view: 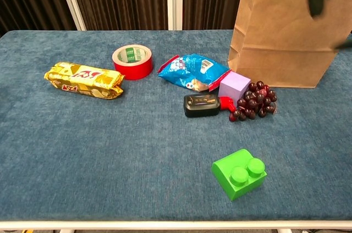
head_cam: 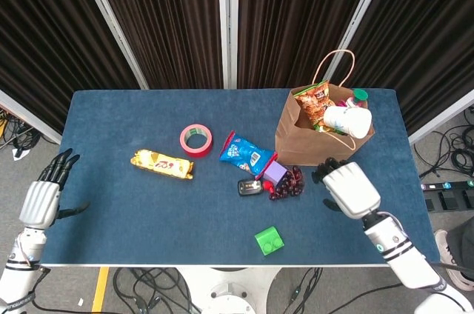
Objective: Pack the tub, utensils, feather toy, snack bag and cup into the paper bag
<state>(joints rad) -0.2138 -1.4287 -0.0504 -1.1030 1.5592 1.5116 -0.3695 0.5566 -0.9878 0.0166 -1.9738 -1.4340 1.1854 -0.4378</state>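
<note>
the green brick is lying nearest the front edge of the blue table, well apart from the other items.

the right hand is hovering above the table just in front of the paper bag, holding nothing. its dark fingers are curling inward toward the bag; whether they are fully closed cannot be told from the head view. in the chest view only a dark blurred fingertip is showing at the upper right edge.

the left hand is hanging off the left edge of the table, its fingers spread apart and holding nothing.

mid-table, a black bottle is lying beside a bunch of dark grapes. a purple cube is touching the grapes and sitting just beside a blue snack packet. further left, a gold biscuit pack is lying flat, and a red tape roll is lying near it.

the paper bag is standing upright at the far right of the table, mouth open. inside it, the snack bag is standing at the left, and the cup is lying on its side at the right, with a green-capped item behind it. the other task items cannot be told apart inside the bag.
</note>
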